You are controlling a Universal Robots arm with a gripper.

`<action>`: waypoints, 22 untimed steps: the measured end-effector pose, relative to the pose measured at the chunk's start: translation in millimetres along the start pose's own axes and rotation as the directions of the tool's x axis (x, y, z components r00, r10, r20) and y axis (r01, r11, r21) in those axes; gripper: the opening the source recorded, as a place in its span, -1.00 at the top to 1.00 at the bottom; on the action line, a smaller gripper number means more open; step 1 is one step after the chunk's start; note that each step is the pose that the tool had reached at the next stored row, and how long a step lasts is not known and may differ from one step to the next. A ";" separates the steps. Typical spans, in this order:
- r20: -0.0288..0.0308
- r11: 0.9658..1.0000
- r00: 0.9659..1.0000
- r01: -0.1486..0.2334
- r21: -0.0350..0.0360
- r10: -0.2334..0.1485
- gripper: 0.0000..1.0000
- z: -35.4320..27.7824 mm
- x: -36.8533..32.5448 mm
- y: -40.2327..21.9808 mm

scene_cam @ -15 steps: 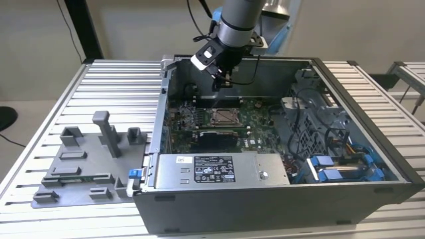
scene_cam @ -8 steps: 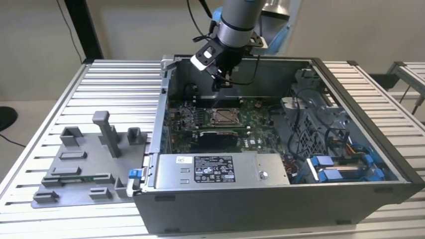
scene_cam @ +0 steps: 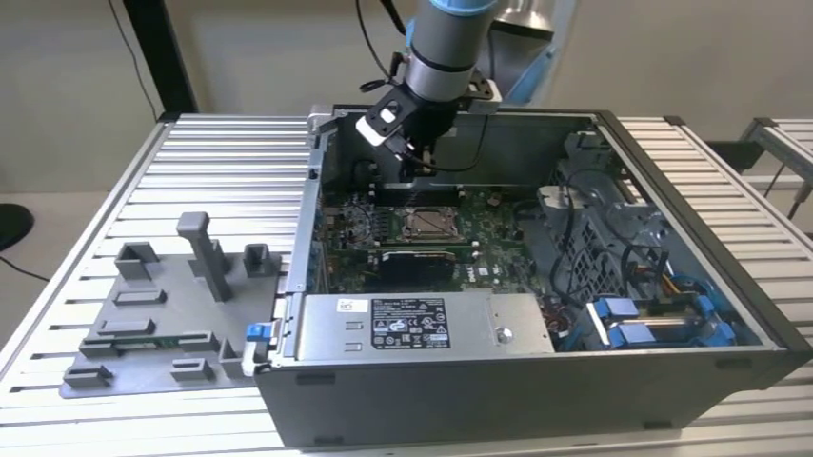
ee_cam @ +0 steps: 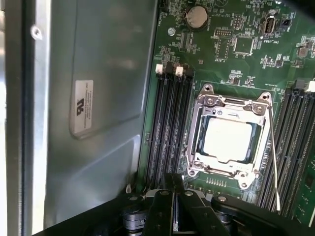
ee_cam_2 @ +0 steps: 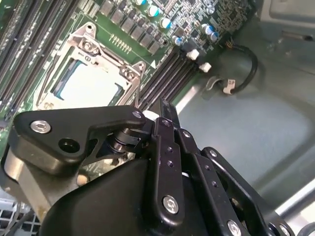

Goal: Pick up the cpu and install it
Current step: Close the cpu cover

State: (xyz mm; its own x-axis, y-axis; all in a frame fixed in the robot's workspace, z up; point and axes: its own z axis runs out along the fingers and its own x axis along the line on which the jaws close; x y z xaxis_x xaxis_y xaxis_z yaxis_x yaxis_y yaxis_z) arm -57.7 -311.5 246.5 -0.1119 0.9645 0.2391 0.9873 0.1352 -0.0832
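Cpu [ee_cam: 229,140] lies flat in metal-framed socket [ee_cam: 198,147] on green board [ee_cam: 236,29], inside computer case [scene_cam: 508,390]. Hand [ee_cam: 174,181] hovers above the socket's far side, fingers together, holding nothing. Cpu probably light, stiff, thin, delicate underneath; grip opposite edges.

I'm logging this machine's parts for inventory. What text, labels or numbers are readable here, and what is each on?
Nothing reads with certainty.
White label on the power supply, exterior view: print too small.
Silver sticker on the case wall, first wrist view: dark mark and fine lines, blurred.
Motherboard markings, first wrist view: too small.
cpu top: no print visible.
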 end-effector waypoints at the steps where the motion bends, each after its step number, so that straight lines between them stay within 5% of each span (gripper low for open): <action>1: 0.001 1.000 1.000 0.001 -0.003 -0.001 1.00 1.4 -0.2 -2.2; 3: -0.007 1.000 1.000 0.003 -0.009 -0.003 1.00 3.3 -2.6 -4.2; 6: -0.032 1.000 0.999 0.006 -0.013 -0.006 1.00 3.1 -10.7 -5.3; 10: -0.051 1.000 0.999 0.008 -0.017 -0.009 1.00 4.3 -19.5 -6.3; 17: -0.067 1.000 0.998 0.010 -0.023 -0.012 1.00 13.7 -20.8 -10.5; 22: -0.070 1.000 0.997 0.012 -0.027 -0.014 1.00 20.5 -18.8 -9.5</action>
State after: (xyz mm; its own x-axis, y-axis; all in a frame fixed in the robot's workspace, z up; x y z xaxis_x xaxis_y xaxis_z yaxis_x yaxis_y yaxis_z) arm -67.3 -326.3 223.0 -0.1172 0.9442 0.3078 0.9886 0.1403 -0.0539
